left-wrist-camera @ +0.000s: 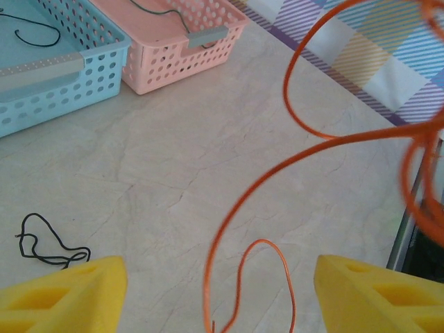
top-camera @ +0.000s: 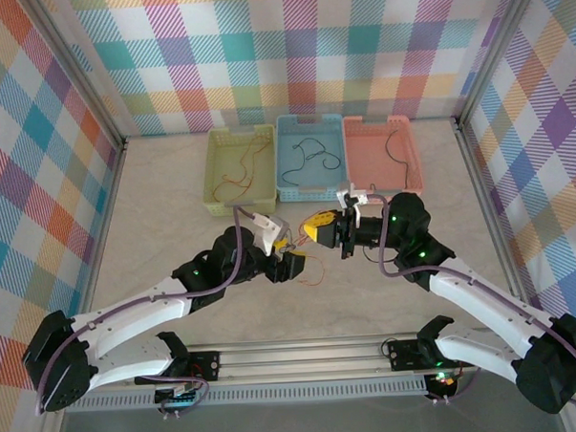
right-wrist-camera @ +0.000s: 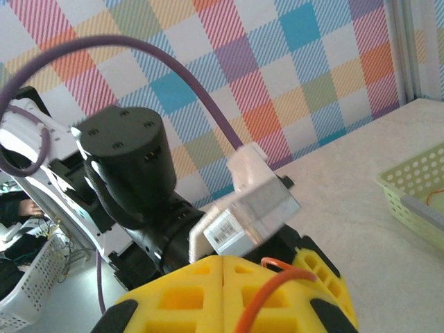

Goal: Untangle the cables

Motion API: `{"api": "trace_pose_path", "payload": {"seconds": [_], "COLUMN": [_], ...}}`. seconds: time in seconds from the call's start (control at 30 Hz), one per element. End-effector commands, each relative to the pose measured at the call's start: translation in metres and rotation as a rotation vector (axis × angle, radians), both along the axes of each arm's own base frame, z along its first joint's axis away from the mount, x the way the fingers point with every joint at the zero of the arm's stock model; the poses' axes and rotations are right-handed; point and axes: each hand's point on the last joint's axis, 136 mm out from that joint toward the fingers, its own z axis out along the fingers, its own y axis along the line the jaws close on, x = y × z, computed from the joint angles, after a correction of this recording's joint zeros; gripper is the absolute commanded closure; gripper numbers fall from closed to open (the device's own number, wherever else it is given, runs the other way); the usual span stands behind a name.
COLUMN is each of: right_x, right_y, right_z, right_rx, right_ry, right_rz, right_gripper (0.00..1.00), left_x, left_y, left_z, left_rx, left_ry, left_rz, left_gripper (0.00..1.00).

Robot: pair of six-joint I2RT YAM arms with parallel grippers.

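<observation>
Both arms reach in to table ctr; left gripper point(top-camera: 288, 254) and right gripper point(top-camera: 319, 230) sit close together, yellow pads showing; thin orange cable point(top-camera: 310, 271) loops on the table point(top-camera: 173, 221) just below them; far side, 3 baskets in a row: green basket point(top-camera: 213, 181) w/ orange wires point(top-camera: 238, 176), blue basket point(top-camera: 311, 192) w/ black cable point(top-camera: 309, 156), pink basket point(top-camera: 415, 163) w/ short black cable point(top-camera: 392, 146).

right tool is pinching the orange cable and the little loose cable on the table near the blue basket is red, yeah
No: the loose cable on the table is black, not red, as the left wrist view shows. The right tool does pinch the orange cable.
</observation>
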Motion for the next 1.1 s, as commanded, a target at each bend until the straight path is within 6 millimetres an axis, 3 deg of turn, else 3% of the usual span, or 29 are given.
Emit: {"api": "trace_pose_path", "payload": {"seconds": [0.0,0.07,0.3,0.67,0.73,0.77,0.83,0.9,0.97,1.07], "right_x": [-0.007,-0.008,-0.011,-0.010,-0.010,-0.010,-0.010,-0.012,-0.012,-0.012], "right_y": [-0.001,0.000,0.001,0.002,0.002,0.002,0.002,0.002,0.003,0.003], "right_z": [0.023,0.024,0.023,0.017,0.017,0.018,0.020,0.022,0.025,0.027], "right_rx": [0.041,0.042,0.037,0.026,0.024,0.026,0.027,0.034,0.040,0.045], "right_ry": [-0.018,-0.011,0.010,0.024,0.023,0.022,0.026,0.025,0.029,0.040], "right_rz": [0.035,0.045,0.069,0.070,0.070,0.071,0.074,0.082,0.086,0.091], "right_gripper": [1.00,1.00,1.00,1.00,1.00,1.00,1.00,1.00,1.00,1.00], "left_x": [0.006,0.008,0.012,0.011,0.011,0.011,0.010,0.010,0.008,0.007], "left_y": [-0.008,-0.009,-0.008,0.002,0.003,0.003,0.001,0.000,-0.002,-0.008], "left_z": [0.014,0.014,0.018,0.023,0.022,0.021,0.018,0.017,0.018,0.024], "left_rx": [-0.020,-0.027,-0.052,-0.070,-0.069,-0.064,-0.054,-0.055,-0.061,-0.068], "left_ry": [-0.052,-0.054,-0.073,-0.092,-0.094,-0.089,-0.072,-0.060,-0.053,-0.053], "left_rz": [-0.007,0.002,0.022,0.061,0.065,0.059,0.054,0.051,0.038,0.012], "left_gripper": [0.33,0.35,0.64,0.95,0.94,0.87,0.61,0.47,0.41,0.40]}}
